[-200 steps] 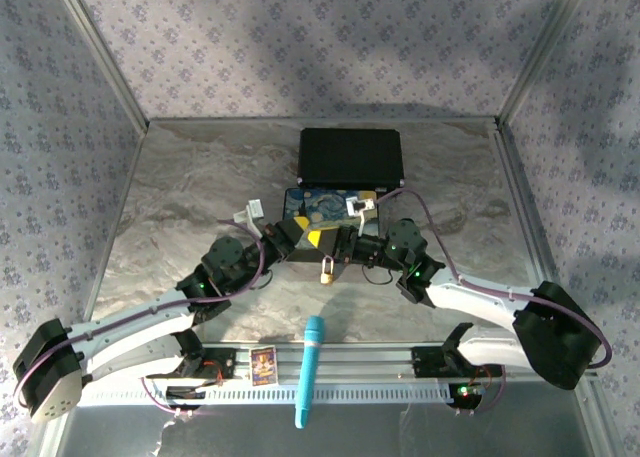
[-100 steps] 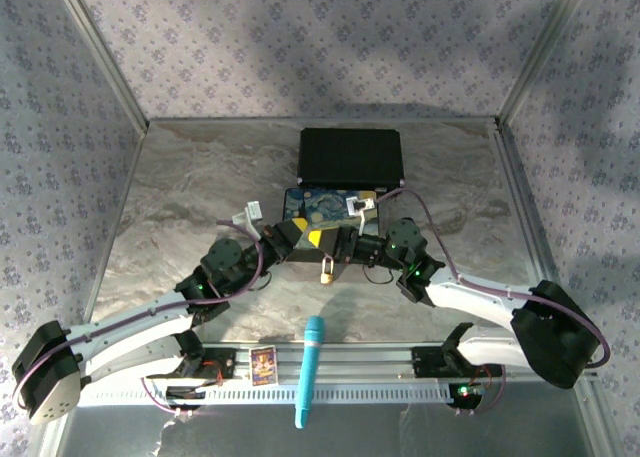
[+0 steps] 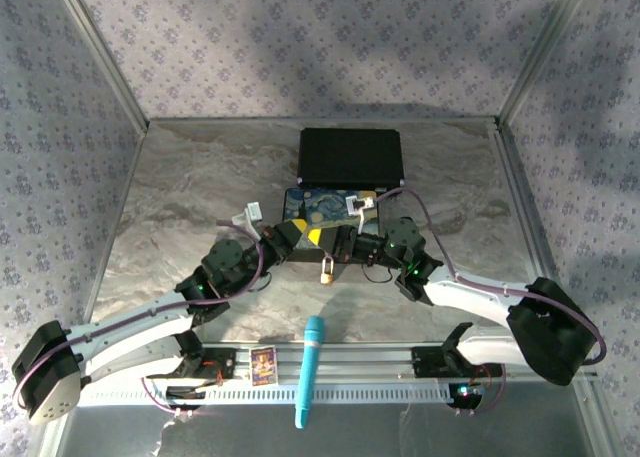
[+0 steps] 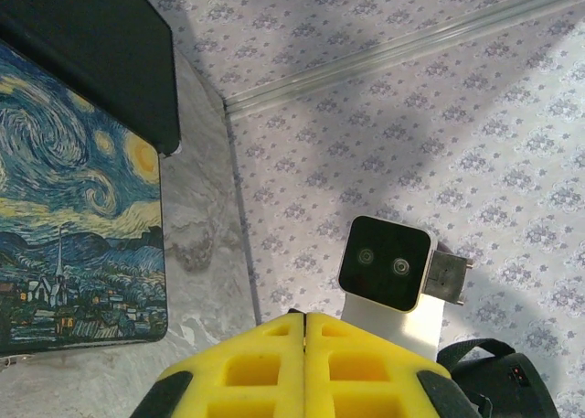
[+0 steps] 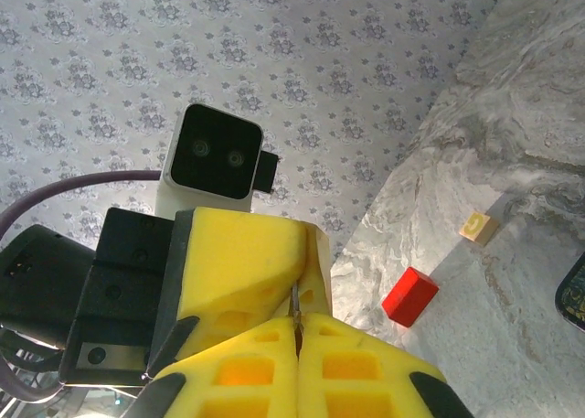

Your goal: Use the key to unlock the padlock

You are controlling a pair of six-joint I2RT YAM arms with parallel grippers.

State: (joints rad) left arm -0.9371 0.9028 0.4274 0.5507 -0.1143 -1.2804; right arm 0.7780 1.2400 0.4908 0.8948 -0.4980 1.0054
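The two grippers meet tip to tip at mid-table. A tiny brass-gold padlock point(image 3: 327, 270) sits just below the joined fingertips; I cannot tell whether it hangs or lies on the table. My right gripper point(image 5: 299, 316) point(image 3: 341, 245) is shut on a thin silvery sliver, the key point(image 5: 295, 299), which pokes out towards the seam of the left gripper's yellow fingers point(image 5: 239, 264). My left gripper point(image 4: 304, 317) point(image 3: 317, 239) is shut, with nothing showing between its pads in the left wrist view.
A box painted with a starry night point(image 3: 322, 204) point(image 4: 73, 226) lies just behind the grippers, a black case point(image 3: 350, 157) point(image 4: 82, 52) behind that. A teal pen point(image 3: 309, 370) and a small card point(image 3: 262, 364) rest near the front rail. A red block point(image 5: 409, 296) and a tan block point(image 5: 475, 226) lie on the marble.
The right arm has sunk slightly. The padlock and the left gripper stay almost where they were.
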